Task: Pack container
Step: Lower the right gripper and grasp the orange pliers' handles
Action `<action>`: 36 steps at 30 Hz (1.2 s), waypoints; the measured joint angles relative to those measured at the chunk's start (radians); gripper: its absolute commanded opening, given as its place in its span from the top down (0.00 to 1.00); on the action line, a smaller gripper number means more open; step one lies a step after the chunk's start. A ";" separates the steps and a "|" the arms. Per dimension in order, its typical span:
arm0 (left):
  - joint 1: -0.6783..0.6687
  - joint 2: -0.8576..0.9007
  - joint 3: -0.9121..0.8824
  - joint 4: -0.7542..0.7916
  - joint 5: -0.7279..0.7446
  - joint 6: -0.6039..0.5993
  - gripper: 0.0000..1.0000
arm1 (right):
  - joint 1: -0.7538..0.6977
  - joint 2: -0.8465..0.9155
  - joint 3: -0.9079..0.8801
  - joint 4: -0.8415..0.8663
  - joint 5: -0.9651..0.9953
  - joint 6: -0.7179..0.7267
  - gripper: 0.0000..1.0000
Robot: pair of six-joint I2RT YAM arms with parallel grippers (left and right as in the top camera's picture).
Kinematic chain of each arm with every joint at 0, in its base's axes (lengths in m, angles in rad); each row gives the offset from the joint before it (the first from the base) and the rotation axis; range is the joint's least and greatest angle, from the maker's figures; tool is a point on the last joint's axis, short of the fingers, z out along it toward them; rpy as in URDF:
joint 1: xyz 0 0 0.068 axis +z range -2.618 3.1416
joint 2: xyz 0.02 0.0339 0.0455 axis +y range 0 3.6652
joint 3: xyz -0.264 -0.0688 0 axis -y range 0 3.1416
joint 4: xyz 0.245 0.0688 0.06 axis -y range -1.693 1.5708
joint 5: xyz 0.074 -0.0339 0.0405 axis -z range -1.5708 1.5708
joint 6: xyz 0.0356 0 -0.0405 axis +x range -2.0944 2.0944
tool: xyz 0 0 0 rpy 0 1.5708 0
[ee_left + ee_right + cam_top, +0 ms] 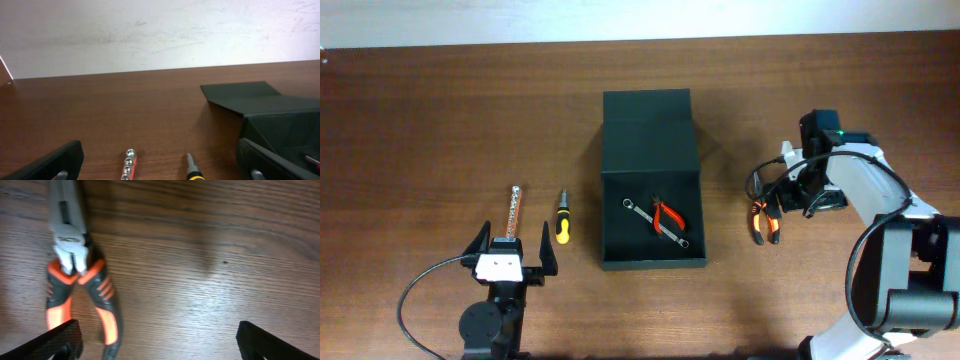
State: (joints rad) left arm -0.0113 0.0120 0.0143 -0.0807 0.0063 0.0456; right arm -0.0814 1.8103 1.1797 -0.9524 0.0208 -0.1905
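**Markings.** The orange-and-black pliers (80,280) carry a short line of lettering on the steel head. It is too small to read with confidence in the right wrist view. No other writing or label can be made out on any item.

**Container.** The container (653,200) sits at the middle of the tabletop (420,130), between the two arms. Its long axis runs from the near edge to the far edge. The flap lid (648,130) is open and folded back toward the far side, so the cavity faces up. Inside lie a small steel wrench (655,222) and red-handled pliers (669,216), both set diagonally.

**Loose items.** A yellow-and-black screwdriver (562,217) and a metal strip of bits (514,212) lie left of the container, roughly parallel to its long axis. The orange-and-black pliers lie to its right, apart from it.

**Grippers.** The left gripper (512,245) is released, its fingers spread wide at the near end of the bit strip and holding nothing. The right gripper (160,340) is also released, its fingers wide apart over the tabletop, with the pliers' handles just beside one finger.
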 measured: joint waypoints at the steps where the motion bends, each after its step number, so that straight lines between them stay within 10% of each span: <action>1: 0.000 0.000 0.000 0.000 0.000 0.000 0.01 | -0.010 0.000 0.000 0.000 -0.006 -0.007 0.01; 36: 0.000 0.000 0.000 0.000 0.000 0.000 0.01 | -0.030 0.026 0.000 0.023 -0.049 -0.080 0.01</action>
State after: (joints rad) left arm -0.0109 0.0120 0.0143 -0.0807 0.0067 0.0456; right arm -0.1112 1.8359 1.1793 -0.9298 -0.0284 -0.2703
